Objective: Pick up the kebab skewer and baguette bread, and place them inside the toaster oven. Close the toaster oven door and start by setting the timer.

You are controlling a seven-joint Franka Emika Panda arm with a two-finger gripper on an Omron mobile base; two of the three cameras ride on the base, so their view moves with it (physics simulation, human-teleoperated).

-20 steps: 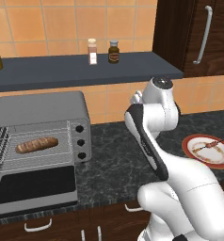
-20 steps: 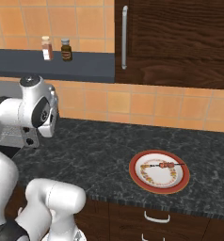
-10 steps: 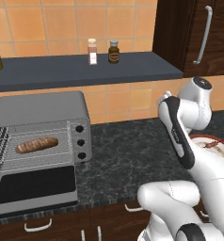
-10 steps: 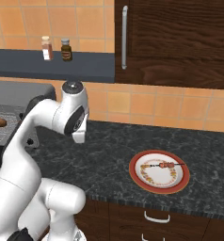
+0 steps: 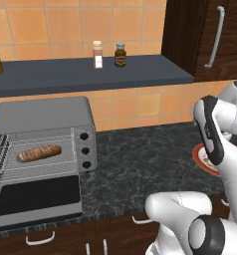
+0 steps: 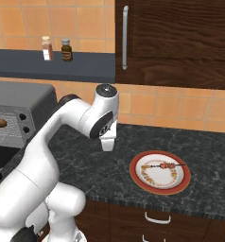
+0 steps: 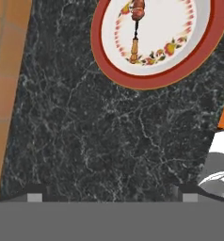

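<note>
2 food items on my list. Baguette point(image 5: 39, 153): lying on the wire rack inside the toaster oven point(image 5: 41, 115), long axis roughly side to side. Skewer point(image 6: 165, 166): lying on a red-rimmed plate point(image 6: 157, 186) on the dark counter point(image 6: 109, 170), well apart from the oven, off to its right; in the hand view I see the stick's wooden end and 1 meat chunk near the plate's middle. Oven door point(image 5: 37, 198): dropped open, glass panel lying about flat toward me. 3 dark knobs point(image 5: 84, 150) run down the oven's right panel. Gripper point(image 7: 109, 190): jaws spread wide, nothing between them, hanging above bare counter just short of the plate. 2 small bottles point(image 5: 108, 54) stand on the shelf point(image 5: 80, 74) above the oven.
</note>
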